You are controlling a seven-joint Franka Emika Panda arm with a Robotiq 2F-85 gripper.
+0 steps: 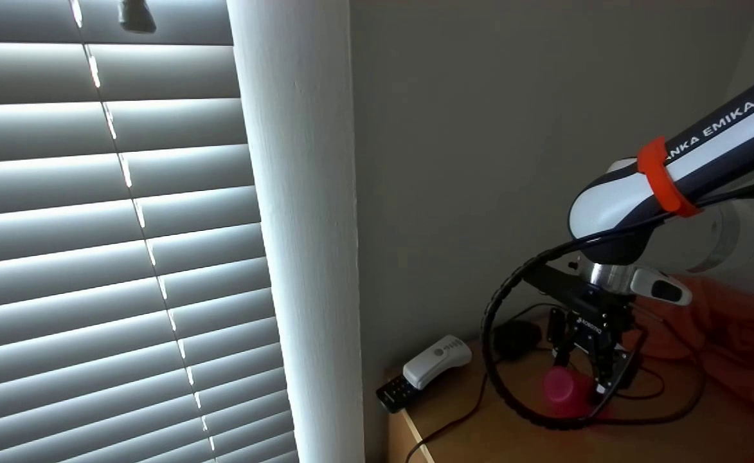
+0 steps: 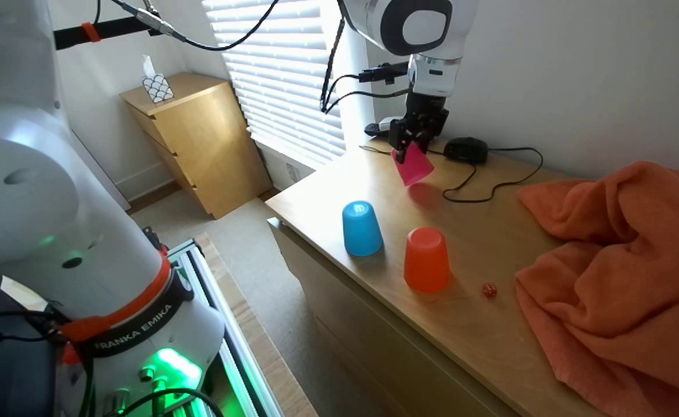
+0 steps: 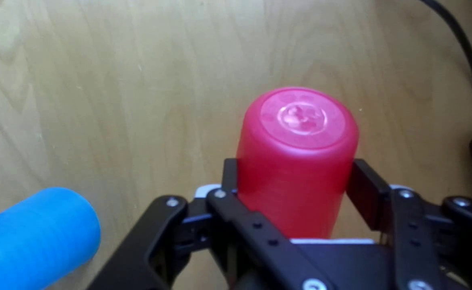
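Gripping completed: pink cup (image 2: 413, 165) is held tilted by the tool (image 3: 293, 175); release not yet made; blue cup (image 2: 362, 229) and orange-red cup (image 2: 427, 260) are seen ungripped on worktop (image 2: 316, 202).

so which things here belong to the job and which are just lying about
In the job:
pink cup, gripped and tilted in the claw

Apparently just lying about:
blue cup and orange cup, untouched; similar, so perhaps relevant
red die
orange cloth
black remote
tissue box

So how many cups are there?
3: the pink cup in the gripper, the blue cup on the tabletop, the orange cup beside it. The cloth could hide more.
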